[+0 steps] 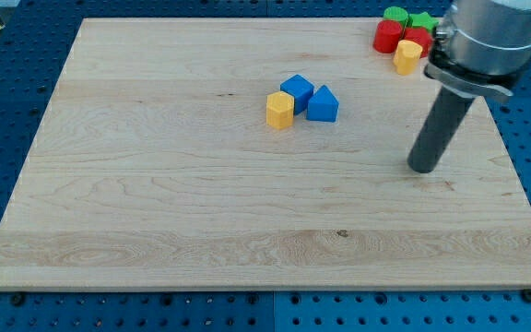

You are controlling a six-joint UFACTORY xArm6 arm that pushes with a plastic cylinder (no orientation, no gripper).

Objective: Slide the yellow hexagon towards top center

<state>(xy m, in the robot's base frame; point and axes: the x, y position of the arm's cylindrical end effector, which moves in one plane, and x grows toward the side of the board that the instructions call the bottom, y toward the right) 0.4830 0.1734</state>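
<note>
A yellow hexagon (280,109) sits near the middle of the wooden board (155,184), a little above centre. A blue cube (296,90) touches its upper right, and a blue wedge-shaped block (323,104) stands just to the right. My tip (422,168) rests on the board well to the right of these blocks and slightly lower, touching none of them.
At the view's top right corner lies a cluster: a green round block (395,15), a green block (421,20), a red block (387,36), another red block (418,40) and a yellow block (407,56). The arm's grey body (491,32) partly covers this corner.
</note>
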